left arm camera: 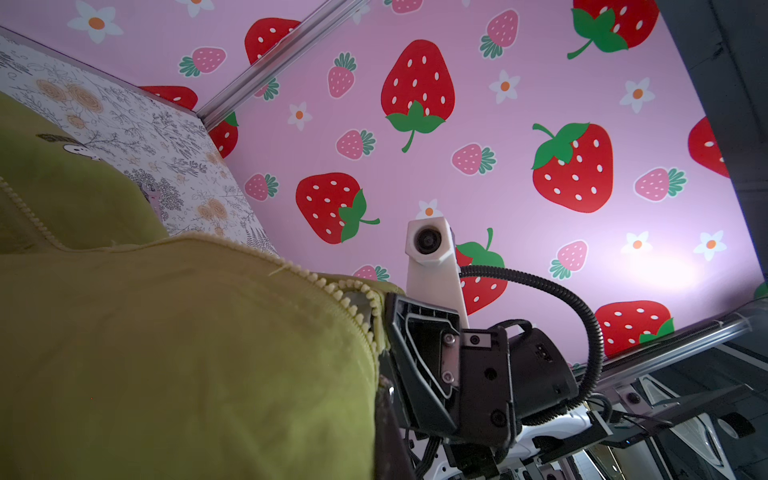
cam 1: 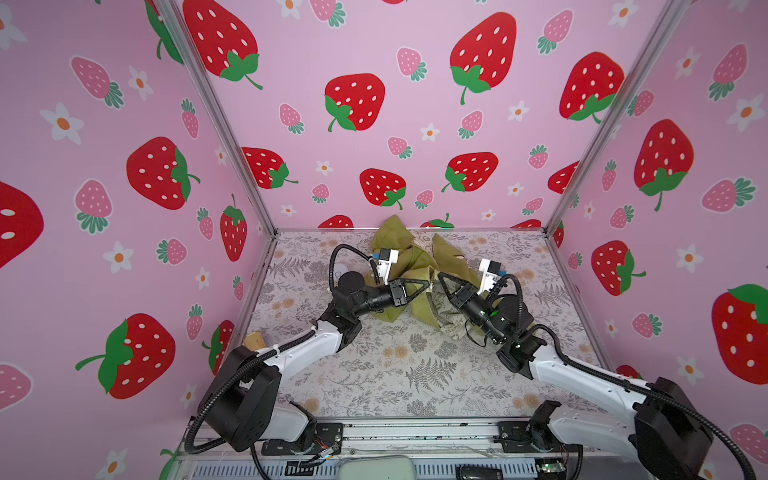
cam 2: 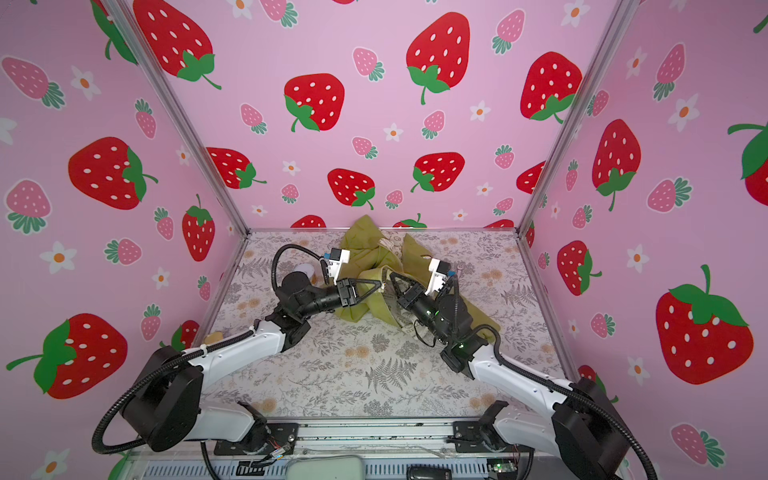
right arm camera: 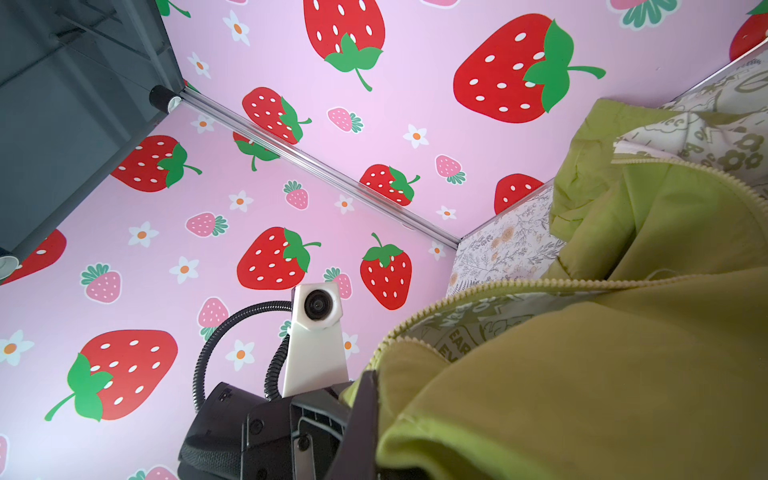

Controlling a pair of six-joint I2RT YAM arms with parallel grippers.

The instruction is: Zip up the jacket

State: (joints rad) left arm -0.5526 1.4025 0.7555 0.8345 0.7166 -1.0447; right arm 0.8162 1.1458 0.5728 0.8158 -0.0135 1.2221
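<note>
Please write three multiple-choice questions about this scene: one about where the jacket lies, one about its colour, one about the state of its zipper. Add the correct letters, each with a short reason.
1. Where on the table does the jacket lie? A) near edge B) far middle, close to the back wall C) left corner
2. Its outer fabric is: A) red B) blue C) olive-green
3. Its zipper is: A) open B) fully closed C) missing
Answers: 1 B, in both top views the heap sits by that wall; 2 C, green in every view; 3 A, the teeth rows stand apart with patterned lining showing.
</note>
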